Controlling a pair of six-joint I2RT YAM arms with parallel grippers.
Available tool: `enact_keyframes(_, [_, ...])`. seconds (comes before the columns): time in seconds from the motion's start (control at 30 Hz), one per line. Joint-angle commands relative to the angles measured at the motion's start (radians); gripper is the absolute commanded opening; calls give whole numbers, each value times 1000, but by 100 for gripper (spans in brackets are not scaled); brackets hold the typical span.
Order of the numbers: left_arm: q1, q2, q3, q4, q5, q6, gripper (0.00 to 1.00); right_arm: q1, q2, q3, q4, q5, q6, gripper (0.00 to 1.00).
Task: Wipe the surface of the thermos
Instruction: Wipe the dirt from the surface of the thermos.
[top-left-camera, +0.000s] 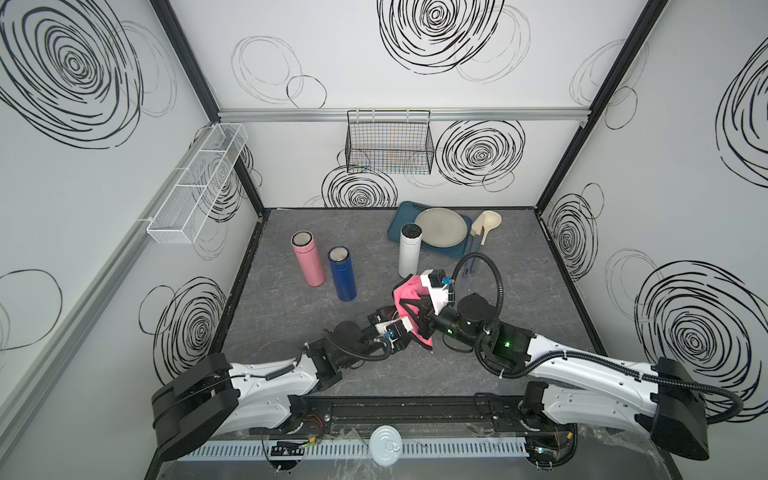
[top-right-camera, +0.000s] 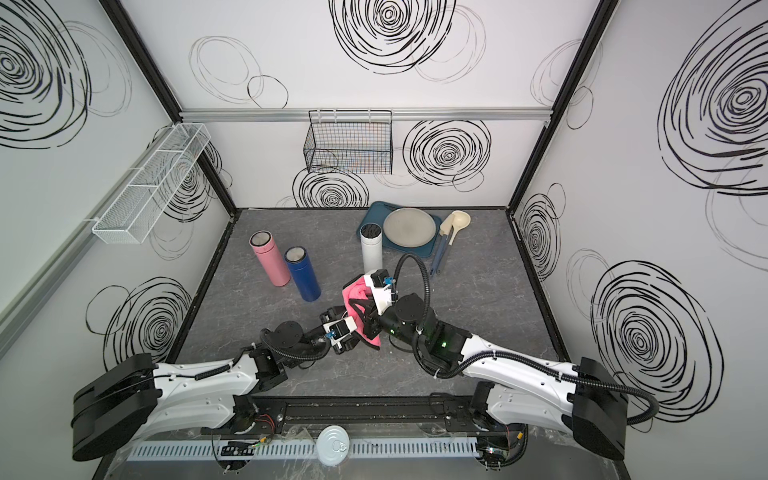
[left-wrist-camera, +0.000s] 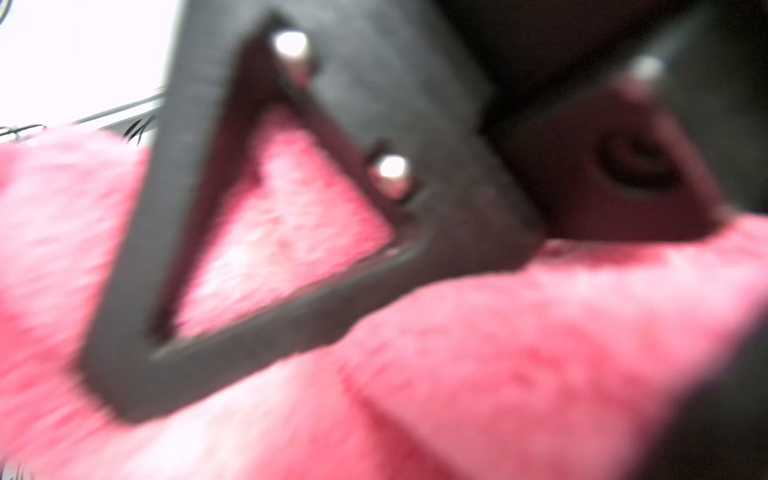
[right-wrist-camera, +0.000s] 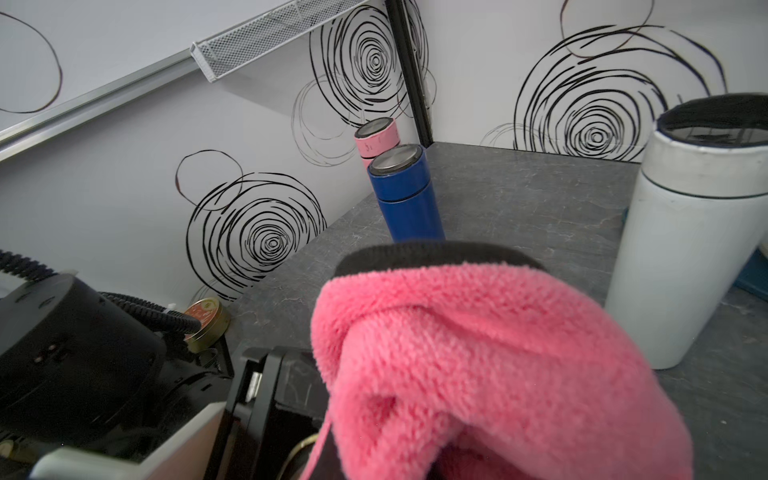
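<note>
Three thermoses stand on the grey table: pink (top-left-camera: 307, 262) (right-wrist-camera: 376, 139), blue (top-left-camera: 341, 274) (right-wrist-camera: 405, 195) and white (top-left-camera: 410, 251) (right-wrist-camera: 681, 249). A fluffy pink cloth (top-left-camera: 405, 293) (right-wrist-camera: 478, 353) with a black hem hangs just in front of the white thermos, apart from it. My right gripper (top-left-camera: 415, 313) is shut on the cloth. My left gripper (top-left-camera: 405, 326) meets the cloth's lower part from the left. Its jaws are buried in the cloth (left-wrist-camera: 498, 353) and stand well open. A right gripper finger (left-wrist-camera: 166, 249) fills the left wrist view.
A blue tray (top-left-camera: 399, 220) with a grey plate (top-left-camera: 441, 226) lies behind the white thermos, a beige ladle (top-left-camera: 486, 224) beside it. A black wire basket (top-left-camera: 388, 143) and a white mesh shelf (top-left-camera: 195, 187) hang on the walls. A small tin (right-wrist-camera: 208, 316) sits near the left arm.
</note>
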Motion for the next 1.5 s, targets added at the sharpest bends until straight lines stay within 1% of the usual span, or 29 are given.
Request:
enact_keyframes(0.0, [1,-56,60,312,47,-30,0,75,32,-34,-77,-5,-63,0])
enact_keyframes(0.07, [-11,-56,59,316,63,-25,0,95,48,-22,-75,-6,-82,0])
enact_keyframes(0.13, [-28,-57,57,321,57,-9,0,88,58,-12,-85,24,-78,0])
enact_keyframes(0.2, [-37,-62,56,315,51,5,0,46,51,-18,-84,26,-60,0])
enact_keyframes(0.33, [-39,-75,50,310,48,11,0,-70,17,-56,-71,-25,4,0])
enact_keyframes(0.37, [-39,-78,48,311,49,12,0,-75,13,-60,-74,-26,8,0])
enact_keyframes(0.43, [-38,-83,43,311,50,15,0,-46,22,-50,-83,-17,-8,0])
enact_keyframes(0.53, [-38,-83,43,314,51,14,0,51,59,-28,-76,5,-59,0])
enact_keyframes(0.6, [-38,-84,43,316,54,14,0,89,81,-14,-71,2,-79,0])
enact_keyframes(0.7, [-38,-87,42,317,57,10,0,72,83,-12,-74,34,-65,0])
enact_keyframes(0.83, [-38,-97,34,316,53,10,0,-29,44,-50,-71,38,1,0])
enact_keyframes(0.9, [-37,-102,33,313,51,12,0,-54,25,-70,-65,29,14,0])
enact_keyframes(0.97, [-37,-106,31,312,48,13,0,-34,21,-75,-54,8,-3,0])
enact_keyframes(1.1, [-34,-99,33,322,43,8,0,84,49,-56,-35,-3,-85,0])
enact_keyframes(1.2, [-32,-98,34,324,41,4,0,108,55,-51,-26,-35,-107,0])
enact_keyframes(1.3, [-31,-101,32,324,38,1,0,91,32,-63,-27,5,-97,0])
enact_keyframes(1.33, [-31,-103,30,324,36,-1,0,70,22,-70,-34,21,-81,0])
enact_keyframes(1.4, [-30,-108,28,324,32,-1,0,7,-4,-89,-43,20,-37,0])
enact_keyframes(1.47, [-28,-112,27,321,29,-4,0,-60,-33,-114,-40,-9,11,0])
